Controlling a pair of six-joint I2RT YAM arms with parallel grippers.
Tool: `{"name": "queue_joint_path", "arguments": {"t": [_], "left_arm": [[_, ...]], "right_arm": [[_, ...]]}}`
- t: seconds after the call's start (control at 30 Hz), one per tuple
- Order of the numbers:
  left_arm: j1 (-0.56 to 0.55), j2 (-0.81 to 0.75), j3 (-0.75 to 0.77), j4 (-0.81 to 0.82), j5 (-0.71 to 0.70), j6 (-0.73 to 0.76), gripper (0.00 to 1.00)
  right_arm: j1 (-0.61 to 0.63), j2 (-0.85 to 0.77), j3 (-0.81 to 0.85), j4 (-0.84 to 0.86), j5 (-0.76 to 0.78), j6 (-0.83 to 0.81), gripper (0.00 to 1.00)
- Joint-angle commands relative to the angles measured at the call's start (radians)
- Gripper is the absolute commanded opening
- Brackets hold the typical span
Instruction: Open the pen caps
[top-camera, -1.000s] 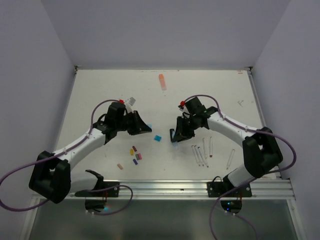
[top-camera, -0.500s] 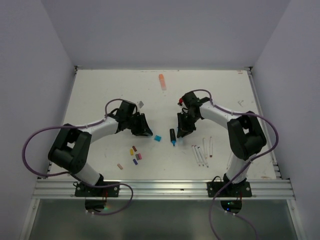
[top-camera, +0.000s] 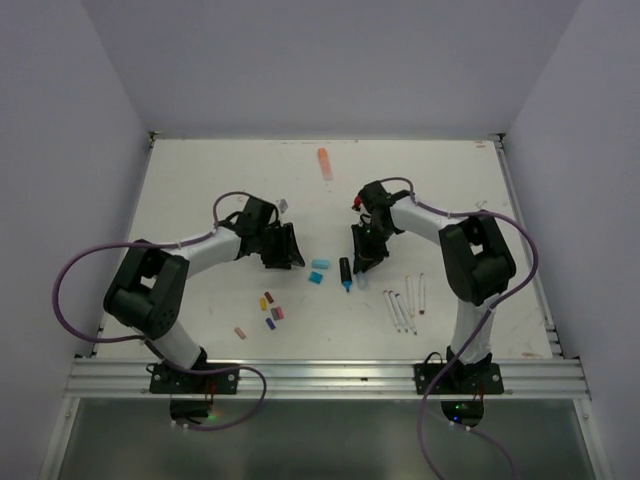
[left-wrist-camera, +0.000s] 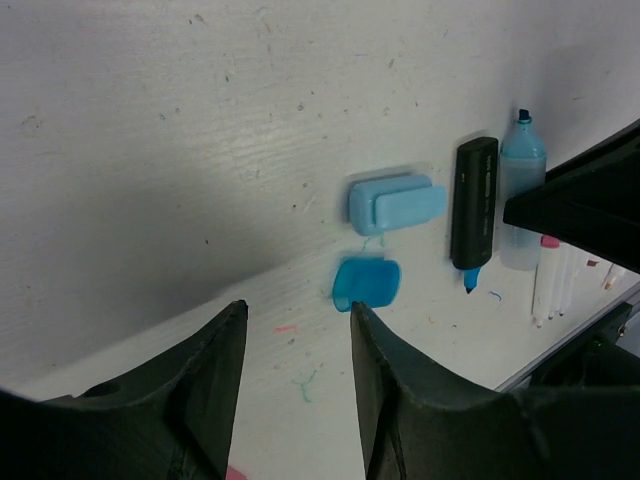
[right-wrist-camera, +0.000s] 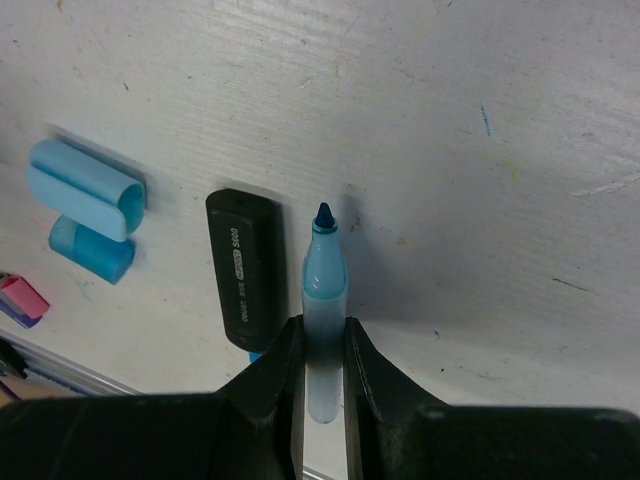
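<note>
**penfan22:** White tabletop (top-camera: 200, 190), scuffed with ink. Where do the caps sit relative to the black marker (top-camera: 345, 269)?

**yam_watcher:** Overhead, the pale blue cap (left-wrist-camera: 395, 203) and darker blue cap (left-wrist-camera: 366, 283) lie just left of it, loose. The small coloured caps (top-camera: 270, 308) sit further left. The left gripper (left-wrist-camera: 295, 350) has its jaws parted and empty. The right gripper (right-wrist-camera: 325, 350) clamps the light blue marker (right-wrist-camera: 324, 275), tip bare, alongside the black one.
</note>
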Motion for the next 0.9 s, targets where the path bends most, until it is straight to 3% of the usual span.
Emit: {"name": "queue_joint_path", "arguments": {"t": [0.0,0.13,0.27,0.4,0.57,0.87], "left_arm": [[-0.001,0.015,0.023,-0.023,-0.03,0.036,0.49],[-0.001,-0.008,0.02,-0.025,-0.056,0.033,0.49],[0.005,-0.047,0.029,-0.03,-0.102,0.039,0.55],[0.011,-0.078,0.108,-0.046,-0.159,0.056,0.63],[0.024,-0.04,0.236,-0.056,-0.173,0.062,0.68],[0.028,-0.008,0.329,-0.01,-0.187,0.03,0.72]], "right_arm": [[-0.005,0.012,0.034,-0.004,0.004,-0.016,0.12],[-0.005,0.015,0.028,0.011,-0.018,-0.014,0.15],[-0.005,0.013,0.015,0.034,-0.047,-0.012,0.23],[-0.005,0.006,0.028,0.037,-0.058,-0.009,0.36],[-0.007,-0.019,0.061,0.03,-0.049,-0.002,0.41],[-0.008,0.004,0.262,0.024,0.114,-0.009,0.55]]}}
